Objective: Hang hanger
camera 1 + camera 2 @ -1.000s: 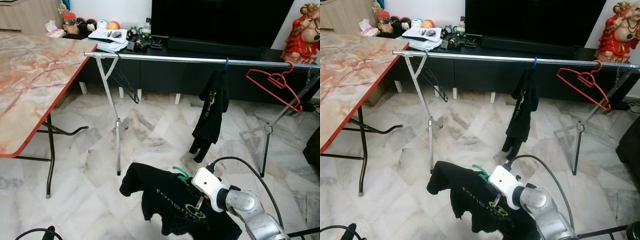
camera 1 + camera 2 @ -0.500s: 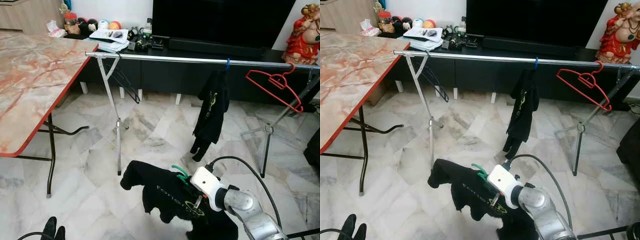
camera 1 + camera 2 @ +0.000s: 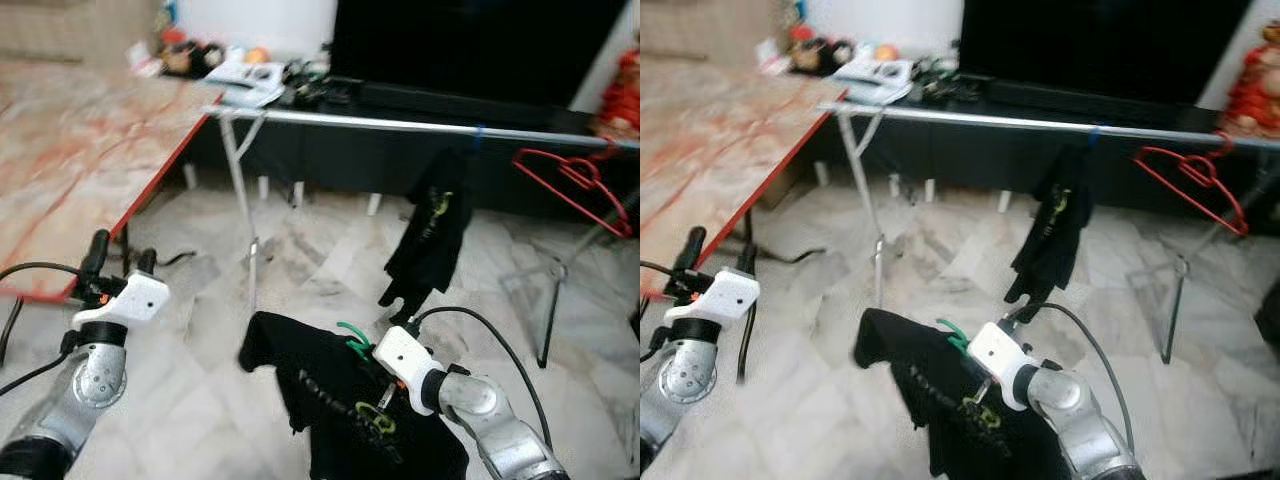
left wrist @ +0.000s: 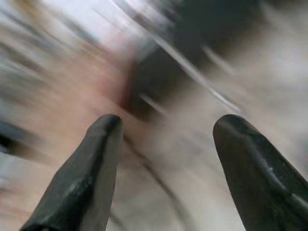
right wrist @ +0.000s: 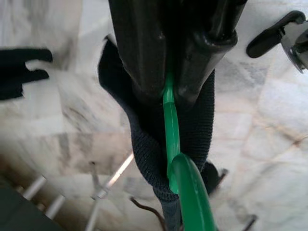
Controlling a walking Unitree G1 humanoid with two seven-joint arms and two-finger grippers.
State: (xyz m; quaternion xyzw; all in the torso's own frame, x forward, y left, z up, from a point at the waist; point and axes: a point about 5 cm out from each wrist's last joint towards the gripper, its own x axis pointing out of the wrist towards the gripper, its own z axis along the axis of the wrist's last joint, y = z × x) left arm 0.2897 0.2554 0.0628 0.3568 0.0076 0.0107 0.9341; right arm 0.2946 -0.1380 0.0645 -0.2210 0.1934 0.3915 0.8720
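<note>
Living room with a marble floor, seen through slight blur.
The pale veined marble floor (image 3: pixel 300 270) runs under a folding table (image 3: pixel 90 190) with a reddish marbled top and red edge on the left. Along the far wall stands a low black cabinet (image 3: pixel 330 155) carrying papers and small clutter (image 3: pixel 245 78), with a large dark television (image 3: pixel 470 45) above it and a red figurine (image 3: pixel 622 95) at the right end.

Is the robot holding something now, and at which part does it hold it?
The right gripper holds the green hanger by its neck, just below the hook, with a black shirt on it. The left gripper is open, holding nothing.
</note>
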